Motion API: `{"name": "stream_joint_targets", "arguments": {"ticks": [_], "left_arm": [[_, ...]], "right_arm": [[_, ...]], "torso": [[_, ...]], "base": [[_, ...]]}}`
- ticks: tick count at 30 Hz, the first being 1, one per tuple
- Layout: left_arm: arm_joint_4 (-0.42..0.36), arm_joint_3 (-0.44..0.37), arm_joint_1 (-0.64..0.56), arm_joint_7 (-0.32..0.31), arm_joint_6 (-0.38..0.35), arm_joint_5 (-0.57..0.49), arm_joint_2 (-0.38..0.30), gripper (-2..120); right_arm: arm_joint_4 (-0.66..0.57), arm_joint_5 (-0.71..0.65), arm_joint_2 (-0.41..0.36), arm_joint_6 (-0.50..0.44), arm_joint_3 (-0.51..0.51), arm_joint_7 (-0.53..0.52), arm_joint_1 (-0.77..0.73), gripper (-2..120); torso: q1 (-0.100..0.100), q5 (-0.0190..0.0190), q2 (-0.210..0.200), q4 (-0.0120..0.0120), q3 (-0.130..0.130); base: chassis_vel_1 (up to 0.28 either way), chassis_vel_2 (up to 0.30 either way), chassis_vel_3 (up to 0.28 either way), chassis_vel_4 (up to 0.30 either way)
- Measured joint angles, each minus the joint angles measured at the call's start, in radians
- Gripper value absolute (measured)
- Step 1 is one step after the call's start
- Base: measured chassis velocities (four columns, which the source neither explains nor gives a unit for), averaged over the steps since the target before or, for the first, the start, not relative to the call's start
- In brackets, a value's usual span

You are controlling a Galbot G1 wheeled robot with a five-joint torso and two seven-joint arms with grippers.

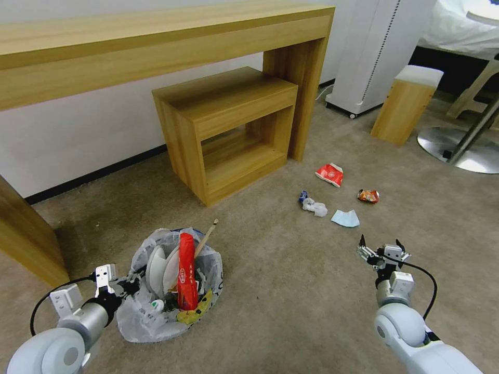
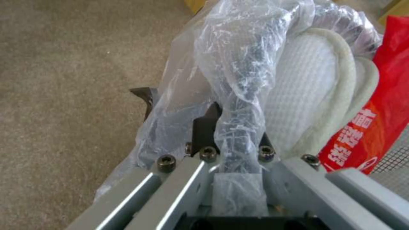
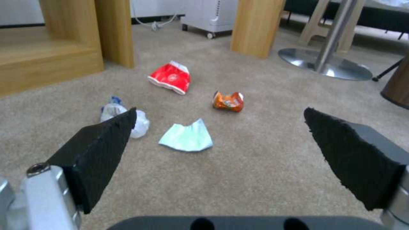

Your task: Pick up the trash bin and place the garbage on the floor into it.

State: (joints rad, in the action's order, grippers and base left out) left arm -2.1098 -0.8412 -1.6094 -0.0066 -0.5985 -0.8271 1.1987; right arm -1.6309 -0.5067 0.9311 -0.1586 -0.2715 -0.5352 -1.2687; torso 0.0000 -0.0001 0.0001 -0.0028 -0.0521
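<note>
Gripping trash bin (image 1: 171,283) rim, left tool (image 1: 126,284), blue mask (image 1: 345,218) ahead of spread right tool (image 1: 381,248)

We've got the trash bin (image 1: 169,283) at about 7 o'clock, left gripper (image 1: 127,285) right on its bag. Right gripper (image 1: 379,249), spread wide, hangs at 4 o'clock over the floor (image 1: 291,291); a blue mask (image 1: 345,218) and red wrapper (image 1: 330,174) lie past it.
</note>
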Motion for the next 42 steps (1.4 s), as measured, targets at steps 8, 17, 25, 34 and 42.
{"name": "stream_joint_targets", "arguments": {"ticks": [8, 17, 25, 34, 42], "left_arm": [[-0.005, -0.005, -0.007, 0.004, 0.001, 0.004, 0.004, 1], [-0.012, -0.007, -0.018, 0.010, 0.003, 0.014, 0.010, 1], [-0.018, -0.007, -0.028, 0.016, 0.006, 0.021, 0.015, 1], [-0.025, -0.008, -0.035, 0.018, 0.010, 0.024, 0.020, 1], [-0.025, -0.005, -0.032, 0.018, 0.011, 0.025, 0.022, 1]], "right_arm": [[0.005, 0.003, 0.003, -0.009, 0.006, 0.011, 0.003, 100], [0.018, 0.030, 0.013, -0.052, -0.002, 0.030, -0.002, 100], [0.007, 0.033, 0.013, -0.059, -0.023, 0.036, -0.023, 100], [0.008, 0.044, 0.013, -0.076, -0.035, 0.044, -0.034, 100], [0.019, 0.049, 0.014, -0.101, -0.036, 0.052, -0.030, 100]], "torso": [[0.000, 0.0001, 0.000, 0.0001, 0.000], [0.000, 0.0001, 0.000, 0.0001, 0.000], [0.000, 0.0001, 0.000, 0.0000, 0.000], [0.000, 0.0001, 0.000, 0.0000, 0.000], [0.000, 0.0001, 0.000, 0.0003, 0.000]], "base": [[0.000, 0.000, 0.000, 0.000], [-0.006, -0.005, -0.005, -0.004], [-0.036, -0.038, -0.042, -0.031], [-0.026, -0.028, -0.022, -0.024], [0.000, 0.000, 0.000, 0.000]]}}
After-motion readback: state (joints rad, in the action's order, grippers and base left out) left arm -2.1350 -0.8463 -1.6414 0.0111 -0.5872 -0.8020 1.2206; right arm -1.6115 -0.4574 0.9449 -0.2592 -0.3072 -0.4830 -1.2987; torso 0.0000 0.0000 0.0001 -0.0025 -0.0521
